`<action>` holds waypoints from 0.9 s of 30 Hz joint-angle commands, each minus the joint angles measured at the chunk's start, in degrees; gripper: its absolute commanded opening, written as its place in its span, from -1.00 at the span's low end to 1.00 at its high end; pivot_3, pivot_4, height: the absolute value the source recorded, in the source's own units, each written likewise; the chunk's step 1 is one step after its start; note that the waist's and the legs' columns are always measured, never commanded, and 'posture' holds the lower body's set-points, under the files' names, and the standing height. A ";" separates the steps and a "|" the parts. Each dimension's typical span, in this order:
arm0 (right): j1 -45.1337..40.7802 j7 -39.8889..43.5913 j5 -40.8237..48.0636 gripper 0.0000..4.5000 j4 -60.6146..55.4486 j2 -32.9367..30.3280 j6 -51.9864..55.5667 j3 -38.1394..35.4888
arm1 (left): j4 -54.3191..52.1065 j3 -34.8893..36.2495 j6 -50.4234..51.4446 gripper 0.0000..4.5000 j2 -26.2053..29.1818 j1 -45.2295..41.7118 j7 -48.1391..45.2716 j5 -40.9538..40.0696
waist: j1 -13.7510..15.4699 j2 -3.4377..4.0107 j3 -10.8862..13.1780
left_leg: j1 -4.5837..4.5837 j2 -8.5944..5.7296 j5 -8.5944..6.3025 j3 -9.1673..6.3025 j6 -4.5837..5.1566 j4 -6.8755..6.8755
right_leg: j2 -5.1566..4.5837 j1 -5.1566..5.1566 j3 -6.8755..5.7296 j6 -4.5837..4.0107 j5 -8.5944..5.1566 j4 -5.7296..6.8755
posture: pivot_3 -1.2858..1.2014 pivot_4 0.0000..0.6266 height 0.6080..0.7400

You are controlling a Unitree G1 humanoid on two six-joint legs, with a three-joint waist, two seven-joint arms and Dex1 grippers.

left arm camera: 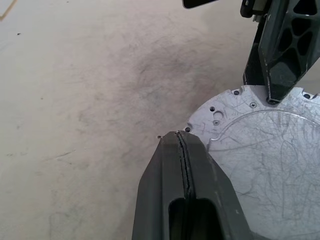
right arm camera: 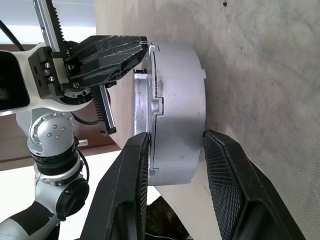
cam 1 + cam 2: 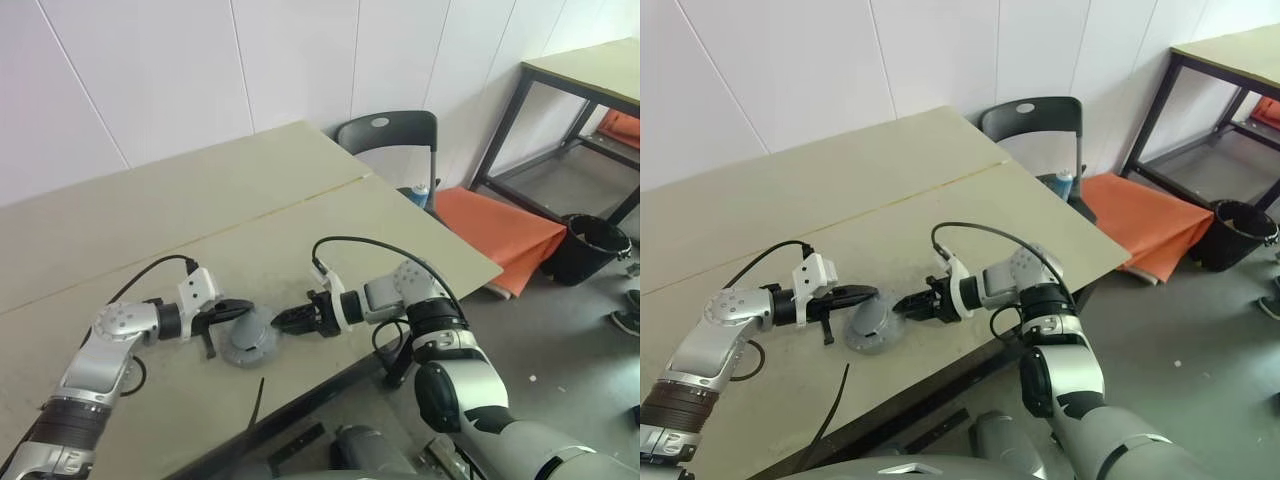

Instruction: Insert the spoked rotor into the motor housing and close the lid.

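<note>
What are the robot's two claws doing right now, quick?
Left gripper: shut, empty, its tip resting on the lid of the motor housing.
Right gripper: closed on the motor housing, one finger on either side.

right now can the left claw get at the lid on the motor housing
Probably yes: the shut left claw already sits at the rim of the silver lid on the motor housing. The right claw straddles the opposite edge, leaving most of the top free.

A beige table (image 3: 150, 215) carries the silver-grey motor housing (image 3: 250, 340) near its front edge.
</note>
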 commanded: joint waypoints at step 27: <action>-2.50 3.23 0.13 -0.45 -0.94 6.76 -3.44 -6.97 | -5.91 21.10 14.86 -1.00 -3.17 9.57 16.36 -10.90 | 0.65 -0.29 0.00 | -0.93 0.00 0.00 -0.04 0.00 0.16 | -0.24 -1.05 0.08 -0.01 0.04 0.17 | 0.03 -1.00 1.00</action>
